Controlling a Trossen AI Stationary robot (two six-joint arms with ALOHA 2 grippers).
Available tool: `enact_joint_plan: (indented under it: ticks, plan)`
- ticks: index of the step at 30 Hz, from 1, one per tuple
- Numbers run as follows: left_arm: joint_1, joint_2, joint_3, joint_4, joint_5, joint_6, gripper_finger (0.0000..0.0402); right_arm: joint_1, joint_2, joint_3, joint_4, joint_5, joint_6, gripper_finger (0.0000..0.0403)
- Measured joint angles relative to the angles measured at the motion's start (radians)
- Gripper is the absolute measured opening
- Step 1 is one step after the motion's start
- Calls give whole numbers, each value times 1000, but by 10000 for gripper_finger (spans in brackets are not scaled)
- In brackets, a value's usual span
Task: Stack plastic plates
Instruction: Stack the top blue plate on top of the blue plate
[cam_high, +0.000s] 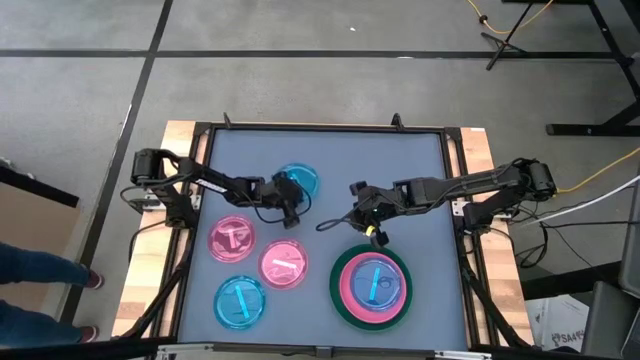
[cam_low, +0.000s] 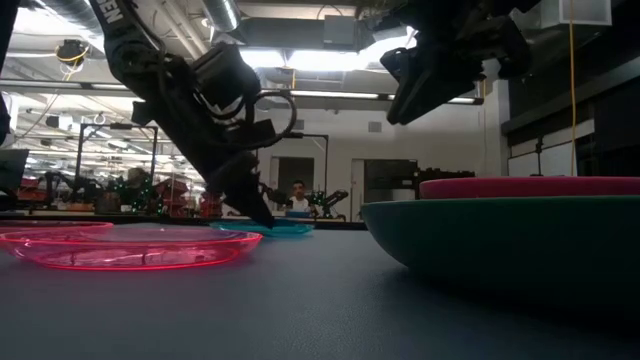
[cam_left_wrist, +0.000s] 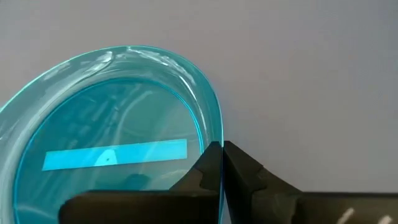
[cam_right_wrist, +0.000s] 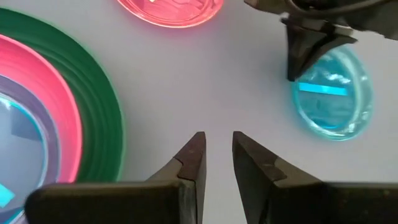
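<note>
Grey-blue table top sits in a wooden frame on a grey tiled floor; low view looks past it into a lit workshop w/ a person far back.

Left arm reaches in from the table's left edge, forearm stretched toward centre, wrist bent down. Left gripper is at the near rim of a small translucent blue plate in the upper-middle of the table. In the left wrist view the two fingertips are pinched together right on that plate's rim, edge caught between them, barely any gap. Low view shows the gripper tip down at table level, plate just behind it, lying flat or close to it; can't tell if lifted.

Right arm comes in from the right edge, elbow out, forearm angled toward centre. Right gripper hangs above bare table, just beyond the stack's far edge. Right wrist view: fingers slightly parted, narrow gap, nothing between them. Low view puts it well off the surface.

Stack at lower right: large green plate at bottom, pink plate on it, small blue plate on top.

Loose on the left half: translucent pink plate, another pink one just beside it, and a blue one nearest the front edge. None of these three overlap.
</note>
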Motion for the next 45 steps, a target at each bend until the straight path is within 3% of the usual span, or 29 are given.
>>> enact_joint_plan:
  ticks: [17, 22, 32, 39, 45]
  plan:
    - [-146, 0, 0, 220, -13, -3, 0, 0, 0, 0, 33, 283, 9, 69]
    - [-184, 0, 0, 267, -60, -3, 0, -10, 0, 0, 51, 375, 126, 69]
    - [-243, 0, 1, 295, -161, -1, 0, -139, 0, 0, 51, 356, 289, 69]
    - [-269, 0, 1, 295, -224, 0, 0, -246, 0, 0, 102, 195, 330, 69]
    - [-274, 0, 1, 295, -265, 0, 0, -298, 0, 0, 150, 167, 374, 69]
